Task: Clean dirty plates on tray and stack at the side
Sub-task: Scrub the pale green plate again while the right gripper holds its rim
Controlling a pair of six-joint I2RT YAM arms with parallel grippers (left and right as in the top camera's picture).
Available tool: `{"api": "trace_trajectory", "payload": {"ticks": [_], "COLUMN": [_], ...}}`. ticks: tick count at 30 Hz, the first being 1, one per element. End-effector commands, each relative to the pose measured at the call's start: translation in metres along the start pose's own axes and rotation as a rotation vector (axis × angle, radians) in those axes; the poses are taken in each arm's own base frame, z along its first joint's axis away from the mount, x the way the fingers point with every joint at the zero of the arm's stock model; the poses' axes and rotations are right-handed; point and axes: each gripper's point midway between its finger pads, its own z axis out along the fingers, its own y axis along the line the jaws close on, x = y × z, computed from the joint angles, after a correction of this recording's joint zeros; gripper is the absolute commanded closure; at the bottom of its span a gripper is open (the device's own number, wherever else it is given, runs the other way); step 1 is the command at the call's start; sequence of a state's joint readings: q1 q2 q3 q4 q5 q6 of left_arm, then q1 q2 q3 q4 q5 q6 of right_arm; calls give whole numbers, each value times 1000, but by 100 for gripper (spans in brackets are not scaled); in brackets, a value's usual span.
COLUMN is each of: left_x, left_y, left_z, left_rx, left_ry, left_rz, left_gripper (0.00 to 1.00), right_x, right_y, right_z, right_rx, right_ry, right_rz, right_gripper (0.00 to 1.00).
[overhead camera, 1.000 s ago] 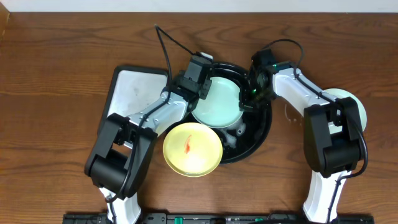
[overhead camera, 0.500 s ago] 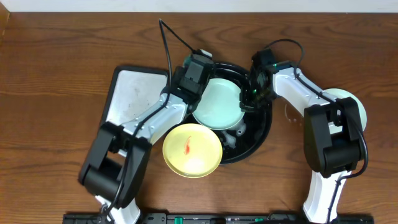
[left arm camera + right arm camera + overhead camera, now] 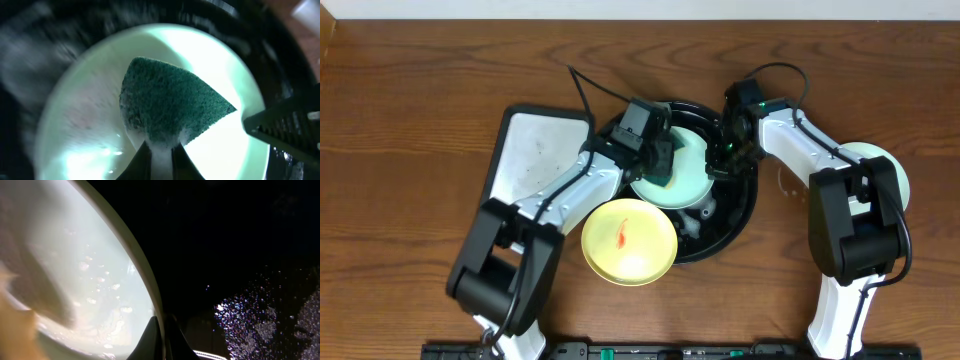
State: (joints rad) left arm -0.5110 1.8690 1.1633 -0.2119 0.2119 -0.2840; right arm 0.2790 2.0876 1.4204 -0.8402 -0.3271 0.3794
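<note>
Plates: three.
- Mint plate (image 3: 692,175) lies in the single black tray (image 3: 745,205), frame centre.
- Yellow plate (image 3: 629,240), one red smear, overlaps the tray's lower-left rim.
- Second mint plate (image 3: 885,153) sits at the right edge, on the table (image 3: 420,100).

Left gripper (image 3: 160,150) is clamped on one green sponge (image 3: 167,105), which is pressed to the first mint plate. Right gripper (image 3: 161,327) pinches that plate's rim.

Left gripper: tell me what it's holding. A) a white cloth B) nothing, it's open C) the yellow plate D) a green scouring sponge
D: in the left wrist view the left gripper pinches a green scouring sponge, foam at its fingers, over the mint-green plate.
</note>
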Motion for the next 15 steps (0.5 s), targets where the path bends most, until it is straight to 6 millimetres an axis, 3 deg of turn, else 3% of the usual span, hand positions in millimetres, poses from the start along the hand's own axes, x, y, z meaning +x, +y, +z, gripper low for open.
{"api": "trace_trajectory", "payload": {"ticks": [1, 4, 7, 11, 15], "left_x": [21, 33, 32, 14, -10], "left_y": [1, 15, 48, 103, 127], "left_z": [18, 32, 40, 26, 11], "left_rx": [23, -29, -181, -465, -639], "left_ry": [84, 116, 86, -4, -67], "left_rz": [-104, -113, -117, -29, 164], "left_gripper": [92, 92, 92, 92, 92], "right_x": [0, 0, 0, 1, 1], "right_y": [-27, -27, -27, -27, -27], "right_z": [7, 7, 7, 7, 7], "right_rx": [124, 124, 124, 125, 125], "right_ry": [-6, -6, -6, -3, -3], "right_rz": [6, 6, 6, 7, 7], "right_gripper": [99, 99, 99, 99, 99]}}
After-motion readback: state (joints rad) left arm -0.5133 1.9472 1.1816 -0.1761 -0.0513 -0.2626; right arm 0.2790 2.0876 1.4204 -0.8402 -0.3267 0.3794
